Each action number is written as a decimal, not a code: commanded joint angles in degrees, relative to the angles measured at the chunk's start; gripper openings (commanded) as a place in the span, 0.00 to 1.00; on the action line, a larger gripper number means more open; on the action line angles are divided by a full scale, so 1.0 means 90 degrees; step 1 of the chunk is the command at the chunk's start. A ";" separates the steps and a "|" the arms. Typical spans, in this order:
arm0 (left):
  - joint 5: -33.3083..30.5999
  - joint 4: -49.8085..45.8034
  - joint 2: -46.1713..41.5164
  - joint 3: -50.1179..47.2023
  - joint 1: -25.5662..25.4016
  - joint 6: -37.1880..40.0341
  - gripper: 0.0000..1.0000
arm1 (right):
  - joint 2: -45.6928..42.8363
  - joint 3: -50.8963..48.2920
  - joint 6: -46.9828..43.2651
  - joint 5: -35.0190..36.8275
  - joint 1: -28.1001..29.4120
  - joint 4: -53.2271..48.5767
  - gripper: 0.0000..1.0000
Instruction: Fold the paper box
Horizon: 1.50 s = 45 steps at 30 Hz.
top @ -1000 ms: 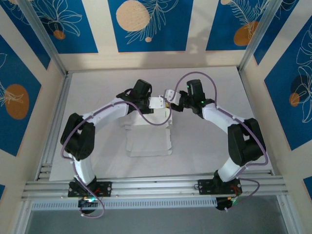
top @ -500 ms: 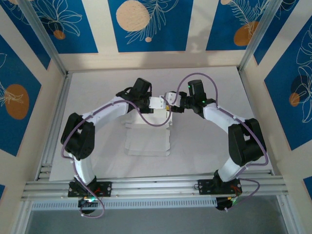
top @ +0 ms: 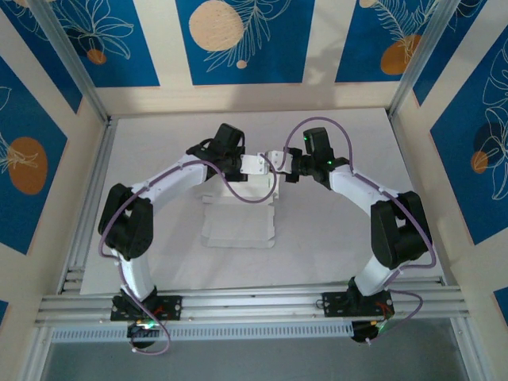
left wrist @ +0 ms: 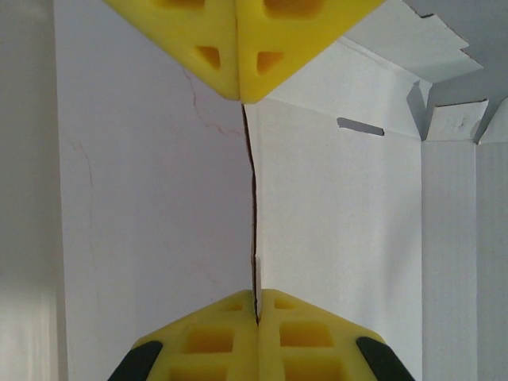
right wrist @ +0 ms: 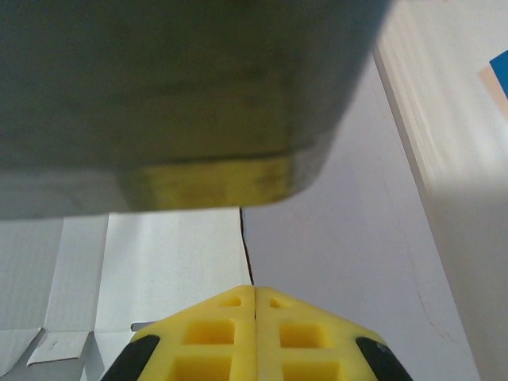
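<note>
Left gripper point(left wrist: 248, 198) and right gripper point(right wrist: 248, 238) both clamped shut on paper box point(top: 238, 226), gripping its raised far edge

White table point(top: 341, 230) with paper box point(top: 238, 228) atop

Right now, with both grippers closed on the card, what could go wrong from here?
1. The left gripper and right gripper pinch the same thin edge of the paper box, tips nearly facing each other. Uneven pulls could tear or buckle it, or the grippers could bump.
2. The purple cable droops over the sheet and might snag a flap.
</note>
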 commanded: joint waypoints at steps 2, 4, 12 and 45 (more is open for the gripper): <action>0.0318 0.0296 -0.0020 0.0261 -0.0183 0.0025 0.11 | 0.0028 0.0048 -0.0251 -0.0063 0.0317 -0.0178 0.00; 0.0248 0.0301 -0.0055 0.0233 -0.0184 0.0010 0.19 | 0.0010 0.0037 -0.0247 -0.0035 0.0315 -0.0160 0.00; -0.0393 0.0743 -0.0256 -0.0355 -0.0105 0.0277 0.48 | -0.0163 -0.0144 -0.0194 0.0024 0.0195 0.0097 0.00; -0.0128 0.0013 -0.1776 -0.1180 0.0981 0.0367 0.65 | -0.0473 -0.0164 -0.0147 -0.0076 -0.0194 0.0081 0.00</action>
